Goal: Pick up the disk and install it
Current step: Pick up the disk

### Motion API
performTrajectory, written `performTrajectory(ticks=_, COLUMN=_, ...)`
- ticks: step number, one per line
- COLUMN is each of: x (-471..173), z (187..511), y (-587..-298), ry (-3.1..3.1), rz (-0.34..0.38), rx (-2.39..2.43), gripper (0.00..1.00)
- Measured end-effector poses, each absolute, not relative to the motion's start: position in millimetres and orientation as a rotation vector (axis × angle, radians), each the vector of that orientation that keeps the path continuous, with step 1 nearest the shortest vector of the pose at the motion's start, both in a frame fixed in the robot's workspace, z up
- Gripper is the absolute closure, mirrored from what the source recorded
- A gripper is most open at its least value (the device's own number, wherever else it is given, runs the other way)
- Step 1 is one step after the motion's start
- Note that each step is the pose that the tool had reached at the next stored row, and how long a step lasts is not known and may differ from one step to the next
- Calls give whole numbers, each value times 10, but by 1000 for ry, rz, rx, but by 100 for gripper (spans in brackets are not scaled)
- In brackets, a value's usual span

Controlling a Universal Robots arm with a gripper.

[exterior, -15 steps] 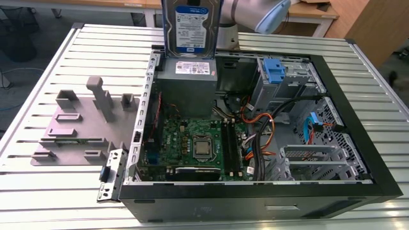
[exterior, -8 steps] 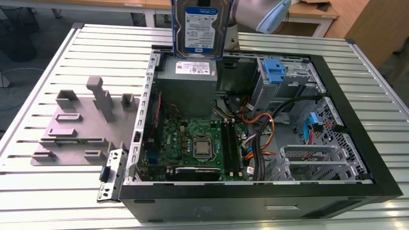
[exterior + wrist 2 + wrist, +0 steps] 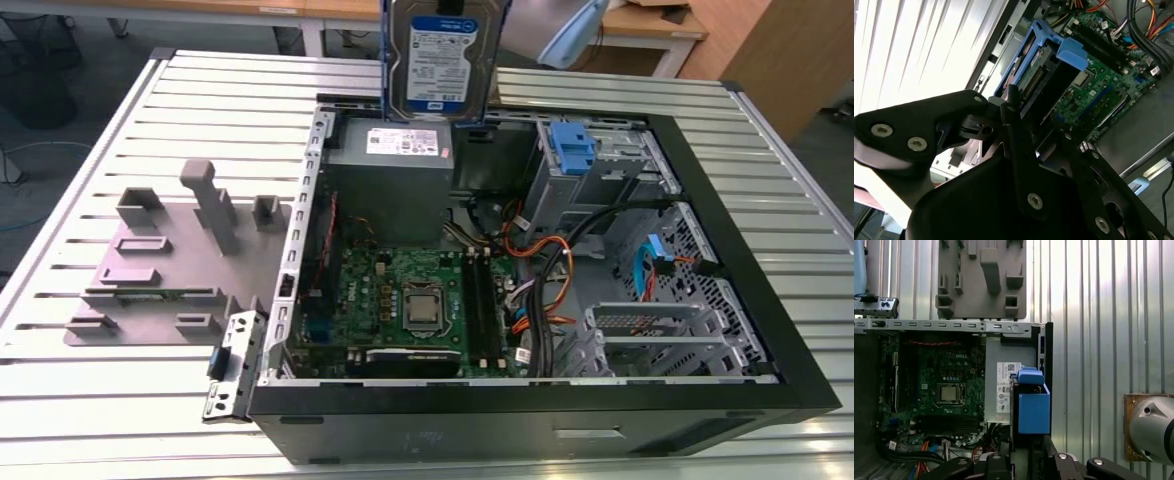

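The disk [image 3: 442, 62] hangs upright in the air above the far side of the open computer case [image 3: 467, 437], just over the grey power-supply box [image 3: 387, 190]. It sits between the jaws, which are clamped on the end with its blue handle [image 3: 1074, 50].

Exterior view overhead; both wrist views over motherboard [image 3: 929, 370] [image 3: 1104, 85]

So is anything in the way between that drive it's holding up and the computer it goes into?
Nothing visible does. The disk hangs above the open case, over the grey power-supply box, with free air beneath it. The case's side is off. The orange cables lie lower down inside.
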State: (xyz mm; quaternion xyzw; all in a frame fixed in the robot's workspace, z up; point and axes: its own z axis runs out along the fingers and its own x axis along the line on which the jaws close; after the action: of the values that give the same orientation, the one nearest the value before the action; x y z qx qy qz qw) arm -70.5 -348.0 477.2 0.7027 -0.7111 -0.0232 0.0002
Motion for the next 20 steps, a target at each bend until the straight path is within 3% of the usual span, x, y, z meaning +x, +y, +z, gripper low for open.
performTrajectory(ticks=20, x=-327, z=4768, y=-3480, ry=-2234, rz=-73, rx=2207, gripper=65)
